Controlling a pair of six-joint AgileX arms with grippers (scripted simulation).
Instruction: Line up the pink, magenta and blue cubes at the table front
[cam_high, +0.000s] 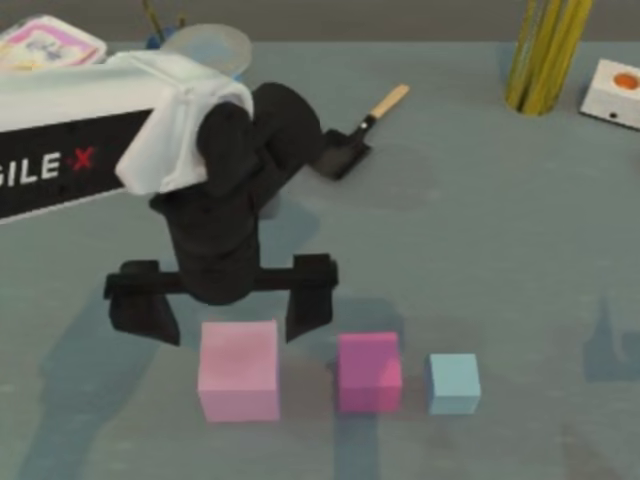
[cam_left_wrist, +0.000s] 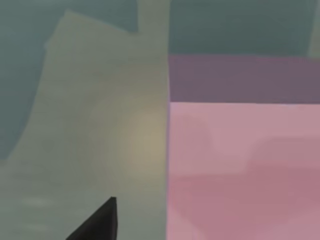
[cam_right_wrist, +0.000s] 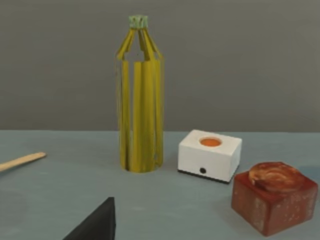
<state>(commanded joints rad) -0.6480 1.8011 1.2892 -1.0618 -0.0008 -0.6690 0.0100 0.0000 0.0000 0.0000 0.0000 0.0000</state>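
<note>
Pink cube (cam_high: 239, 368) lower centre, magenta cube (cam_high: 369, 372) and blue cube (cam_high: 454, 383) right of it | left claw (cam_high: 226, 312) spread wide, empty, apparently just above pink | risk: finger nudges cube, breaking row | right claw only partly seen

Even, soft illumination from above gives a moderately bright scene without glare or hot spots on the matte bench (cam_high: 520, 250). In the top view, diffuse grey shadows fall toward the front of the bench beneath the left arm and its gripper (cam_high: 232, 300), and the pink cube (cam_high: 238, 368), magenta cube (cam_high: 369, 372) and blue cube (cam_high: 454, 382) each show a lit top and a darker front face. The left wrist view is close and soft-edged, with broad pale and dark patches on the bench, whereas the right wrist view renders the yellow bottle (cam_right_wrist: 140, 100) fairly sharply.
</note>
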